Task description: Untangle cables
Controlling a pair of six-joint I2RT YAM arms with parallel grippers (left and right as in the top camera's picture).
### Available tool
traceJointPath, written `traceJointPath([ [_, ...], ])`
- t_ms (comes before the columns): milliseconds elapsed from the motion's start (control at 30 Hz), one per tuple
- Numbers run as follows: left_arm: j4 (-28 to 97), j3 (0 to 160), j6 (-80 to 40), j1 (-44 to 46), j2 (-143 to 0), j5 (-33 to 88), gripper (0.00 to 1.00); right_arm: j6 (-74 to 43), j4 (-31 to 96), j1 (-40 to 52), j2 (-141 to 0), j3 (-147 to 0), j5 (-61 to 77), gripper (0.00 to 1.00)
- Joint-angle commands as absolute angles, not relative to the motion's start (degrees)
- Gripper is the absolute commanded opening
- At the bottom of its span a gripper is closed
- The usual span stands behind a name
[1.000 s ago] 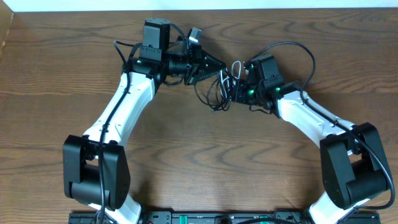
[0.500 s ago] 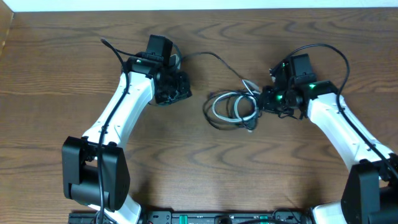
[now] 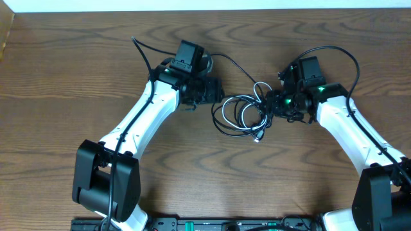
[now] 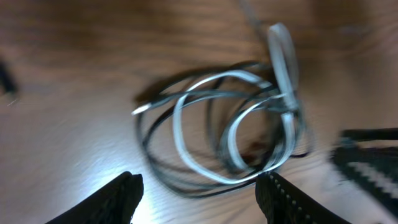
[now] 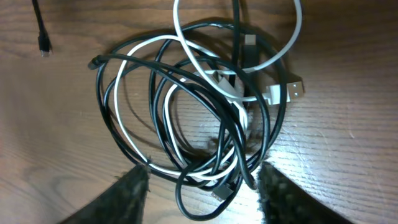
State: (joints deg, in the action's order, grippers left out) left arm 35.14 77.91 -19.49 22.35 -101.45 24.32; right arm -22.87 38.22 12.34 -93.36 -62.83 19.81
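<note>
overhead, the tangle of thin black and white-grey cords (image 3: 243,114) lies on the brown wooden table (image 3: 192,173) between both arms. the left gripper (image 3: 218,91) sits just beside it, fingers wide and empty; the right gripper (image 5: 202,180) hovers over it, likewise spread. the step is probably regrasping: each claw needs its own strand, though the left wrist view is blurred.

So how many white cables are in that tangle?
1: a thin white cable, looped through the thin black cables in the pile on the wooden table. Another could hide underneath.
</note>
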Motion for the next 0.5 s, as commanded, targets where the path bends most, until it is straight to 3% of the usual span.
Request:
traceJointPath([
  [0, 31.7, 77.5, -20.8, 23.3, -100.5, 29.4, 0.64, -23.5, 39.1, 9.0, -94.0, -63.9, 20.1, 0.58],
  [133, 27.7, 77.5, -21.5, 26.8, -102.7, 29.4, 0.64, -21.5, 41.7, 3.6, -94.0, -65.7, 20.5, 0.59],
  [367, 16.1, 77.5, -35.0, 32.2, -111.6, 31.1, 0.63, -19.0, 42.3, -3.6, -94.0, -65.7, 20.5, 0.62],
  [467, 13.8, 77.5, -39.7, 33.4, -115.6, 31.1, 0.53, -18.1, 42.8, -4.1, -94.0, -65.7, 20.5, 0.62],
])
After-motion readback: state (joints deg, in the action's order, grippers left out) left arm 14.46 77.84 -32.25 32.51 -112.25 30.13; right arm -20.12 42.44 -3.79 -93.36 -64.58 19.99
